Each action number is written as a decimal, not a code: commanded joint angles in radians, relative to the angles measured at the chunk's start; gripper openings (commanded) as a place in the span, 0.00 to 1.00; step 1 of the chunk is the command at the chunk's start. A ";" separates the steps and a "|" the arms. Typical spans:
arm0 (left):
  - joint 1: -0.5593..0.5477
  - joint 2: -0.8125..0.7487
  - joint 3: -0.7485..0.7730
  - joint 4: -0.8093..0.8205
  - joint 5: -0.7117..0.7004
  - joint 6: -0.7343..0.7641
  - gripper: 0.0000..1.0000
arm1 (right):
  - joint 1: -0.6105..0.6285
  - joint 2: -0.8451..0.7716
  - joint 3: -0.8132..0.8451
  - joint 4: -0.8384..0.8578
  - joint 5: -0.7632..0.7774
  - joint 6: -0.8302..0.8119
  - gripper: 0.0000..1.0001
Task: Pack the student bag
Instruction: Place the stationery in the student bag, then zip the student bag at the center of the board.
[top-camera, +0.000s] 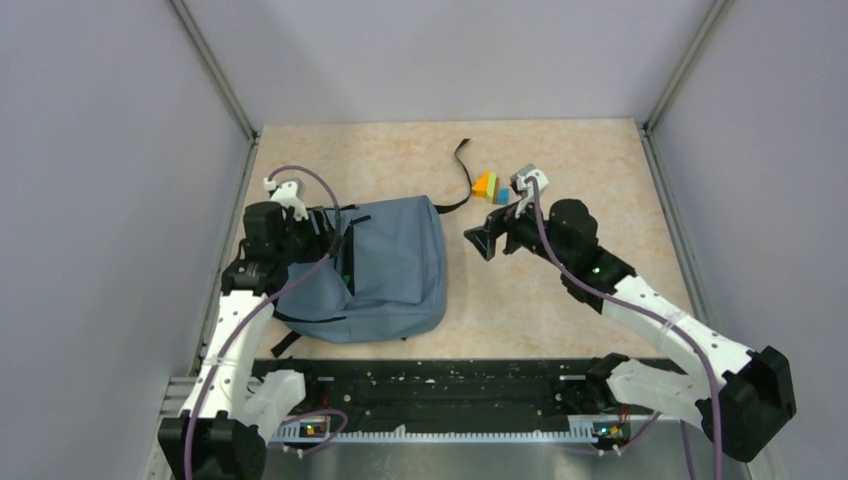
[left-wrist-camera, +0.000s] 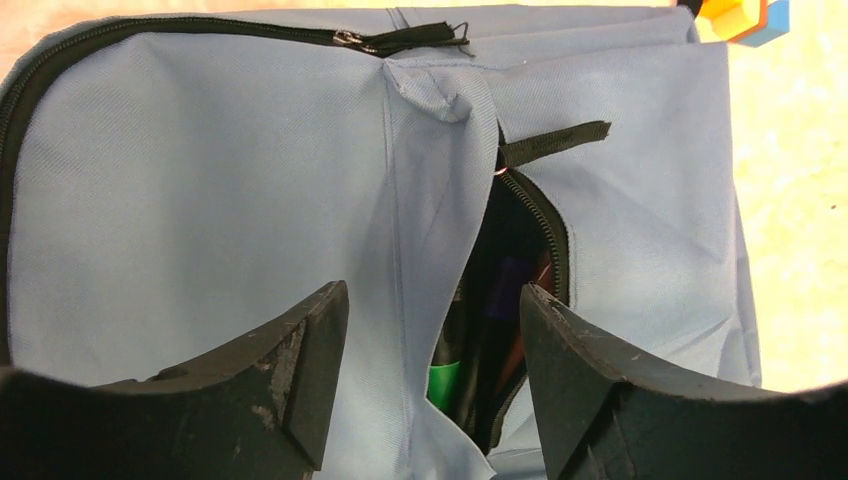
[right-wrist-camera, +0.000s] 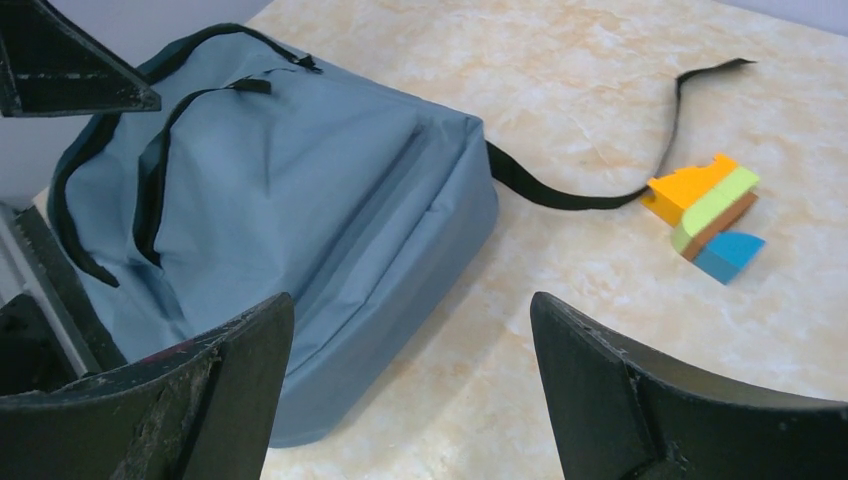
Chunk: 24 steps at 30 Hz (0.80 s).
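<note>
- Lying flat on the left-centre of the beige marbled table (top-camera: 560, 310), the student bag (top-camera: 395, 265) has its long axis running roughly left-right in the top view, slightly tilted.
- Zippered end points toward the left wall. The closed bottom end faces right, toward the table centre.
- A loose black strap (top-camera: 462, 172) trails from the bag's far-right corner toward the back of the table.
- Left wrist view: a front pocket on the bag (left-wrist-camera: 200, 200) is unzipped, with dark pens or markers (left-wrist-camera: 470, 330) inside, one with a green part. The top view also shows the open pocket and something green inside.
- Right wrist view only: the bag's (right-wrist-camera: 300, 190) bottom edge is seen side-on, with the strap (right-wrist-camera: 600, 195) curving over the tabletop.
- Left gripper (top-camera: 325, 235) is over the bag's left part. Jaws are spread wide either side of the pocket opening (left-wrist-camera: 432, 300) and hold nothing; contact cannot be told.
- Right gripper (top-camera: 476, 240) hovers just right of the bag, jaws wide apart and empty (right-wrist-camera: 410, 310).
- Stacked coloured toy blocks (top-camera: 490, 186) (right-wrist-camera: 712, 215) sit beyond the right gripper, near the strap, apart from the bag.
</note>
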<state>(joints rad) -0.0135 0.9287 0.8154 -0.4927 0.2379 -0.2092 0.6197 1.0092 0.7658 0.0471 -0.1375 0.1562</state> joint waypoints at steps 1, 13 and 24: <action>0.006 -0.029 0.055 0.035 -0.020 -0.084 0.70 | -0.004 0.076 0.050 0.138 -0.200 -0.025 0.86; 0.093 0.312 0.259 0.117 0.085 -0.197 0.71 | 0.159 0.534 0.409 0.201 -0.233 -0.101 0.66; 0.129 0.451 0.237 0.232 0.242 -0.264 0.68 | 0.200 0.881 0.678 0.212 -0.279 -0.072 0.62</action>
<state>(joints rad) 0.1108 1.3342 1.0332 -0.3481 0.3946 -0.4339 0.8043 1.8278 1.3460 0.2039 -0.3801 0.0731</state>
